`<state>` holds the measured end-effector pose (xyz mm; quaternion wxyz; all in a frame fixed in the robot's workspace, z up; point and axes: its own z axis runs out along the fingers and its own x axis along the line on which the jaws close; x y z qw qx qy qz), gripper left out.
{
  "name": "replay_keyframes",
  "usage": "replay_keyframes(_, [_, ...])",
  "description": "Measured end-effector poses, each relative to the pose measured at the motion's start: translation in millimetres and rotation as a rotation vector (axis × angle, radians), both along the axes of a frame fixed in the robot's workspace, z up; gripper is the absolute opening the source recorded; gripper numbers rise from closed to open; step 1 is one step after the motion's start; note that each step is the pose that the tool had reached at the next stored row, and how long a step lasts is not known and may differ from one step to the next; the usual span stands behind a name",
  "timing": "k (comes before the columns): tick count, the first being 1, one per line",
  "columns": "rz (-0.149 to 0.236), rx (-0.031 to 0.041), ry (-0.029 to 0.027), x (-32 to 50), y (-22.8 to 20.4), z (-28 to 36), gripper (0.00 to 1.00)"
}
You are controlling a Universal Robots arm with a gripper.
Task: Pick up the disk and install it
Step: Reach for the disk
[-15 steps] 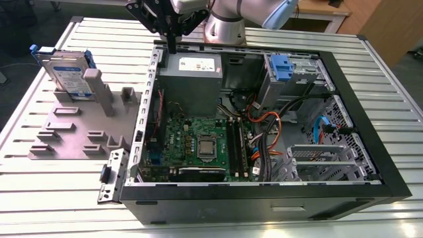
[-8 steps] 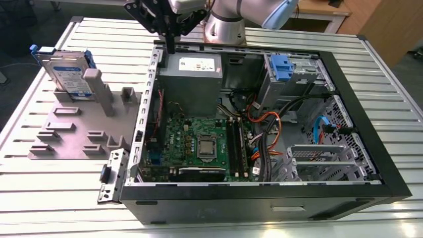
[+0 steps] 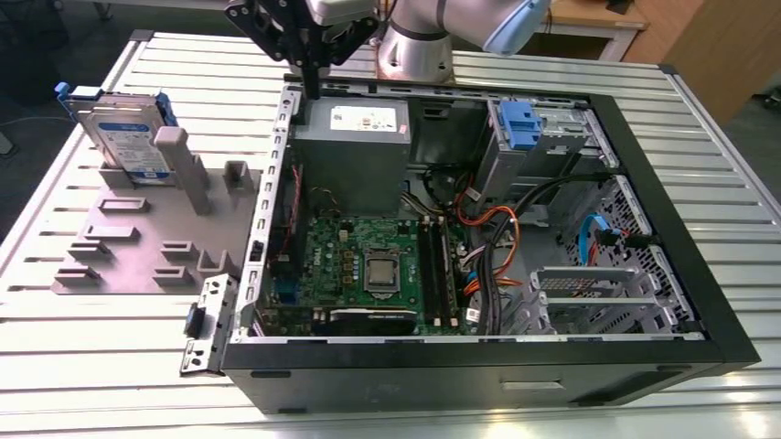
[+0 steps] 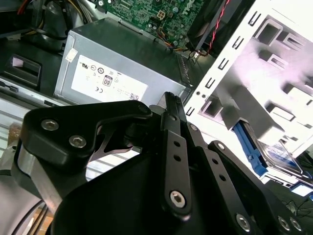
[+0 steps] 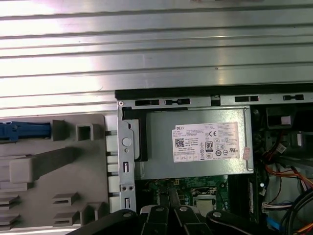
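On the desk (image 3: 98,366) the open case (image 3: 488,361) lies nearest. Beyond it, at the exterior view's left, the disk (image 3: 126,137) stands upright in the grey holder (image 3: 134,247). Farthest, the end effector (image 3: 313,91) hangs clenched and empty beside the power supply (image 3: 354,146), well apart from the disk.

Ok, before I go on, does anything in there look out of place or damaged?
Nothing stands out. The disk stands upright in the grey holder, beside the open case; the tool hangs shut over the case's edge by the power supply.
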<state>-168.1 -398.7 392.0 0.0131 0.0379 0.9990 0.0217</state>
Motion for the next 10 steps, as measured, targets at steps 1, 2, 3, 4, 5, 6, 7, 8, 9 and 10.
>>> replay_keyframes(1, [0.000, 0.0000, 0.0000, -0.4, 0.0, 0.0, 0.11])
replay_keyframes(2, [0.000, 0.0000, 0.0000, -0.7, 0.0, -0.1, 0.11])
replay_keyframes(3, [0.000, 0.0000, 0.0000, -1.1, 0.0, -0.1, 0.11])
replay_keyframes(4, [0.000, 0.0001, 0.0000, -1.4, 0.0, -0.1, 0.11])
replay_keyframes(5, [0.000, 0.0000, 0.0000, -1.7, 0.0, -0.1, 0.11])
replay_keyframes(6, [0.000, 0.0000, 0.0000, -2.0, 0.0, -0.1, 0.11])
replay_keyframes(7, [0.000, -0.0001, 0.0001, -2.3, 0.0, -0.1, 0.11])
replay_keyframes(8, [0.000, 0.0000, 0.0000, -2.4, 0.0, -0.2, 0.11])
replay_keyframes(9, [0.000, 0.0000, 0.0000, -2.6, 0.0, -0.1, 0.11])
replay_keyframes(10, [0.000, 0.0000, 0.0000, -2.8, 0.0, -0.2, 0.11])
